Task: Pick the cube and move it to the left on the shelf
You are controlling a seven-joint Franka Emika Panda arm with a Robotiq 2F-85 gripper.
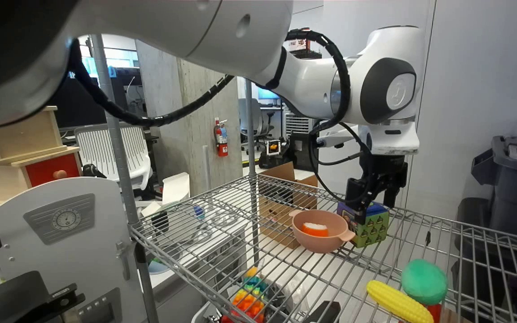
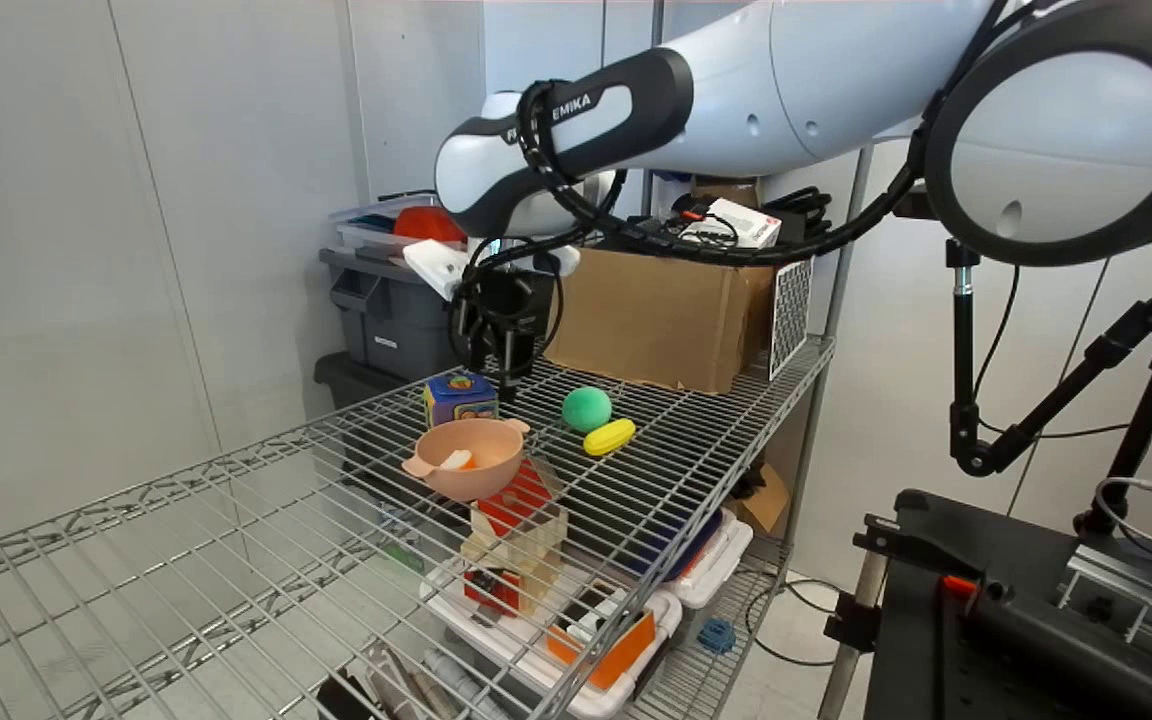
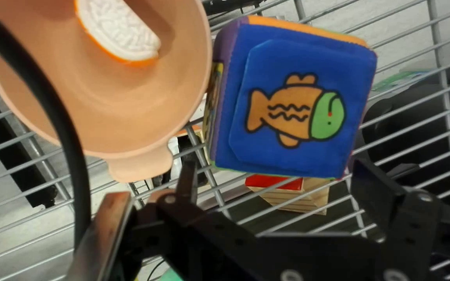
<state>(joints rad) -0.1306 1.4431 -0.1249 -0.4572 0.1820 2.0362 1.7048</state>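
Toward the near edge of our wire shelf, in an exterior view, yellow corn lies by a green ball. Beyond, a pink bowl holds an orange slice. Just beside the bowl, by the far edge, we see the cube, the gripper close by, fingers spread wide. Bare wires reach the far-left corner.

Lab-like room, robot arm over wire shelf, monitor, office chair, fire extinguisher on concrete pillar
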